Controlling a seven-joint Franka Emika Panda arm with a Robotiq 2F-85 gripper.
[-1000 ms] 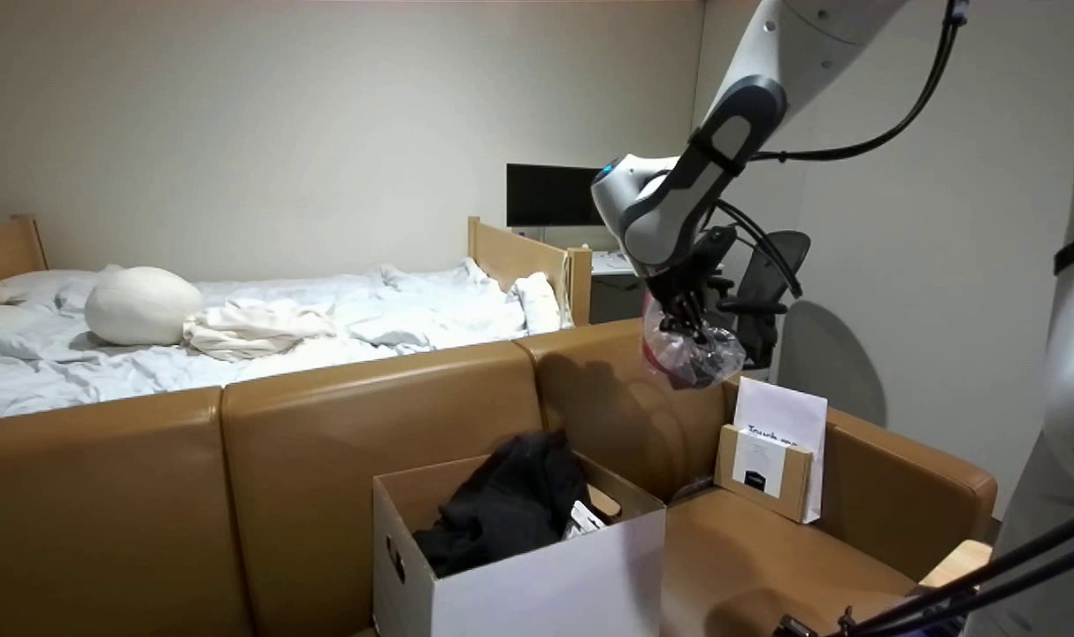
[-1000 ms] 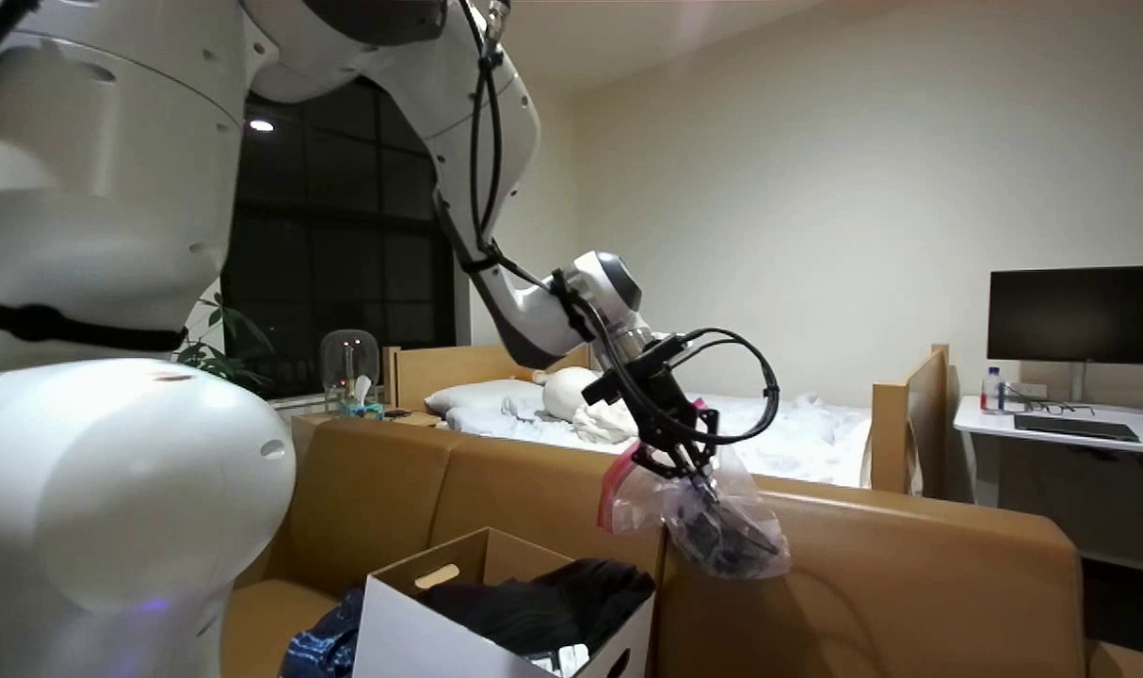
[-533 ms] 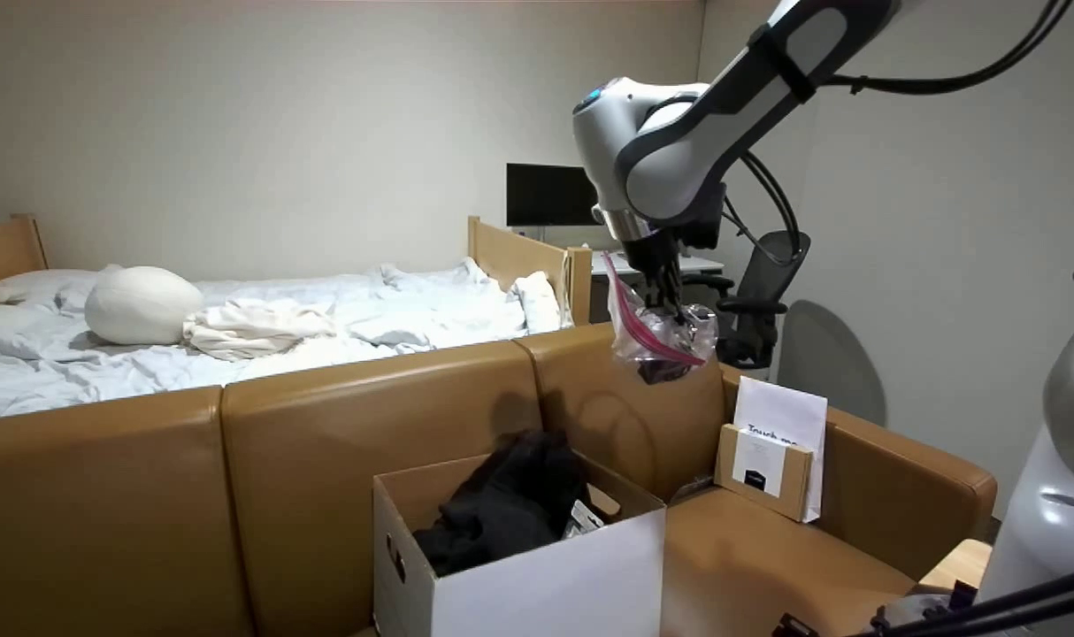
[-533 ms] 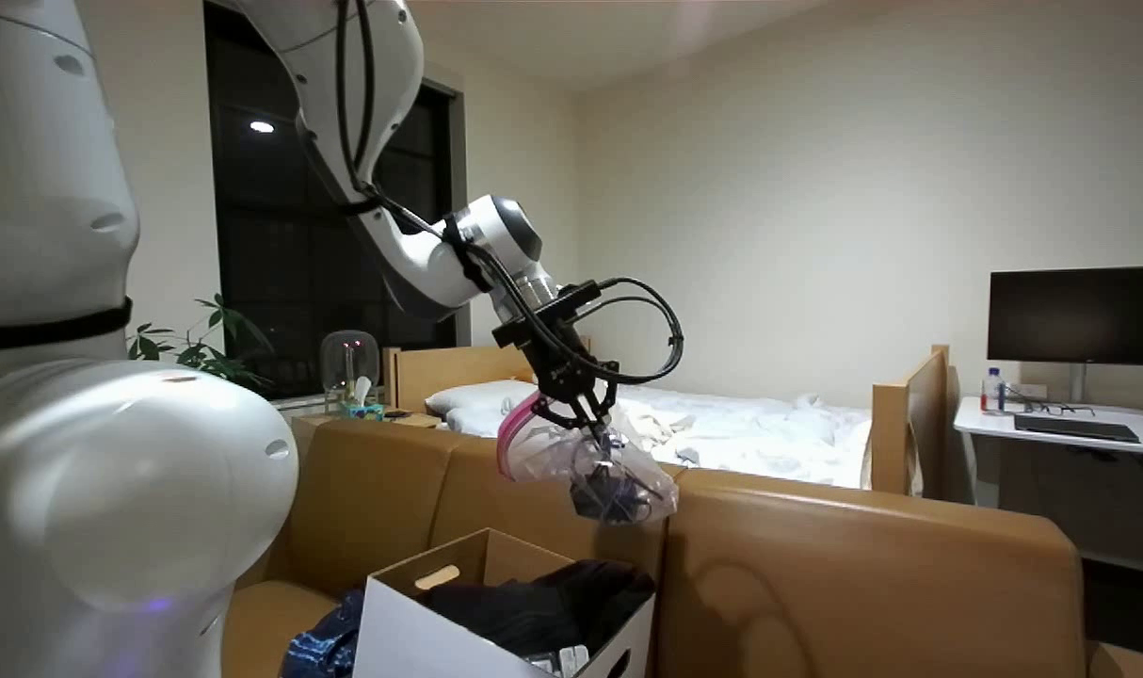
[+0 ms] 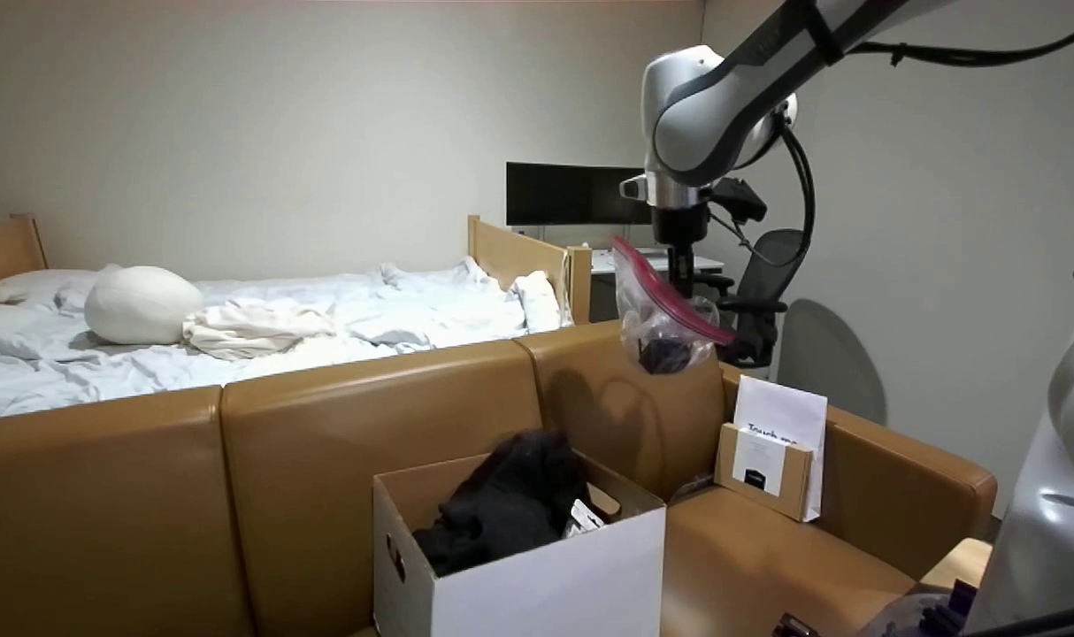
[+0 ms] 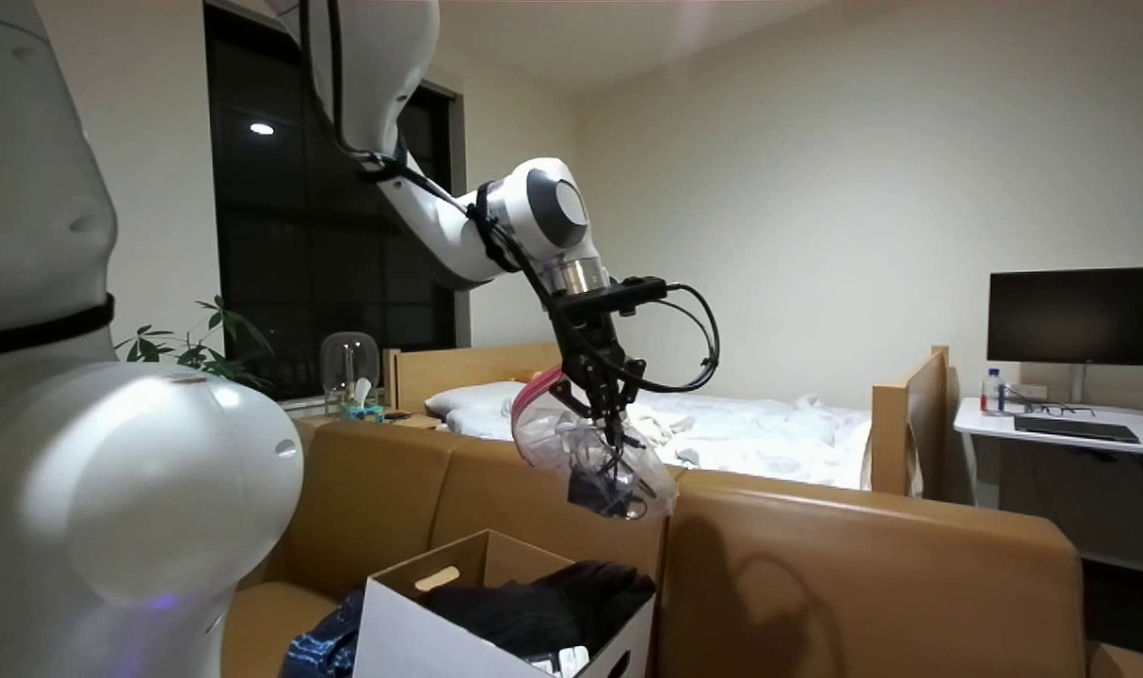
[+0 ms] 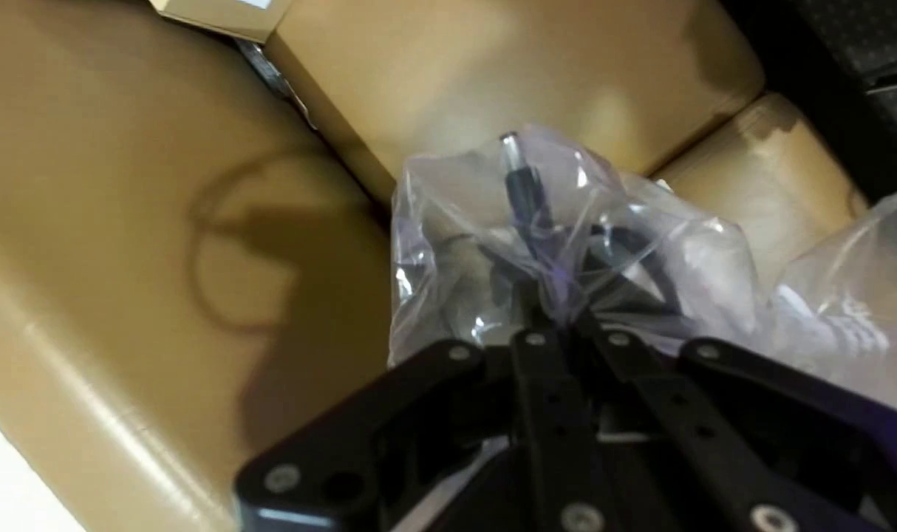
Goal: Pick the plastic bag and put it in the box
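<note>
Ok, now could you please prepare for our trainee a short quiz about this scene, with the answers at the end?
1. What holds the bag?
2. Which of these lies in the box: A) cloth, B) monitor, C) chair?
3. True or false: the bag rests in the box.

Key: 1. The gripper. 2. A. 3. False; it hangs in the air.

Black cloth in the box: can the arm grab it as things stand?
Probably not: the end effector is closed on the bag and would likely have to release it first. Otherwise the way looks free: the box is open above the cloth.
</note>
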